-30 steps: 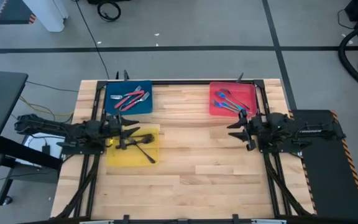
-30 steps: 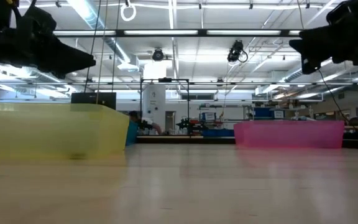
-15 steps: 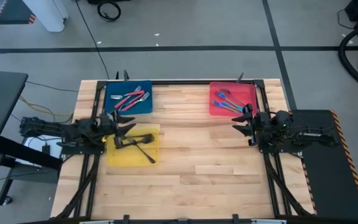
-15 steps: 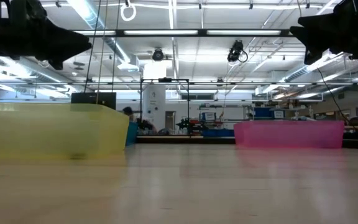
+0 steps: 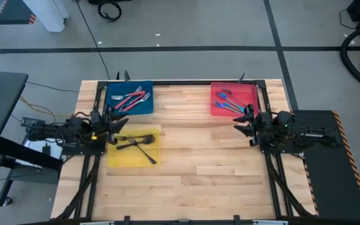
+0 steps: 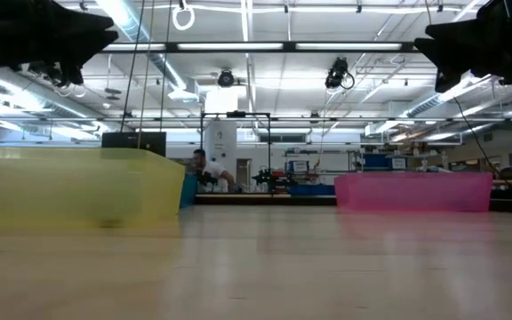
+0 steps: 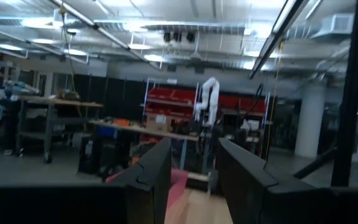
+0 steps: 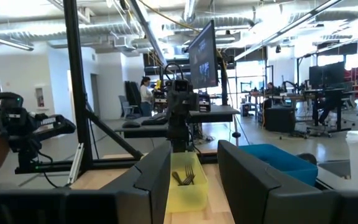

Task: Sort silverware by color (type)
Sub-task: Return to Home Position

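Note:
The silverware lies in three flat trays. Red-handled forks point(image 5: 132, 99) lie in the blue tray point(image 5: 114, 90) at the far left. Blue forks point(image 5: 230, 104) lie in the red tray point(image 5: 249, 90) at the far right. Dark forks point(image 5: 136, 144) lie in the yellow tray point(image 5: 120, 160) in front of the blue one. My left gripper point(image 5: 119, 122) is open and holds nothing, raised at the table's left edge between the blue and yellow trays. My right gripper point(image 5: 242, 122) is open and holds nothing, raised at the right edge beside the red tray's near corner.
Bare wooden tabletop point(image 5: 205, 169) fills the middle and the near half. A black frame point(image 5: 186, 82) runs along the table's edges. In the right wrist view the yellow tray point(image 8: 188, 193) and the blue tray point(image 8: 278, 158) show across the table. A person point(image 6: 204, 166) stands in the room behind.
My left gripper has drawn back toward the table's left edge, off the yellow tray, rising and tipping upward. My right gripper swung a little toward the far edge early on, then kept still. Both stayed open. No fork has moved.

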Controlling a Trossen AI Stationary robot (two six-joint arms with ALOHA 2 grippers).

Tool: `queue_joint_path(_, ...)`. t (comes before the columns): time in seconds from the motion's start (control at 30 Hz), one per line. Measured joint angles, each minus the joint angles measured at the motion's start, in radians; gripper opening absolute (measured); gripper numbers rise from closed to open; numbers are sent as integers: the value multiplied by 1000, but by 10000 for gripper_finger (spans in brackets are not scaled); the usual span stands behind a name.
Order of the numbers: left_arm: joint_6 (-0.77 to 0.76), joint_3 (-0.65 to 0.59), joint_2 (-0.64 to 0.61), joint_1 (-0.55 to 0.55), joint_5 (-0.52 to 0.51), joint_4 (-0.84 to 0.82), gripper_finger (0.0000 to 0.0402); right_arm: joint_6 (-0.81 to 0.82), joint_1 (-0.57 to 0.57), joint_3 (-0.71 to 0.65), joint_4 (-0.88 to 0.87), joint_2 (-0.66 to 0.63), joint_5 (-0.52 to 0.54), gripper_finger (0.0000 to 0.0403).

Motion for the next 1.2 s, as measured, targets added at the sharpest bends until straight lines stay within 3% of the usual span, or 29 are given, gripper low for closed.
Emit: queue_joint_path(1.2,0,-1,1,4,0,-14,131,0,0,0,7,6,0,141)
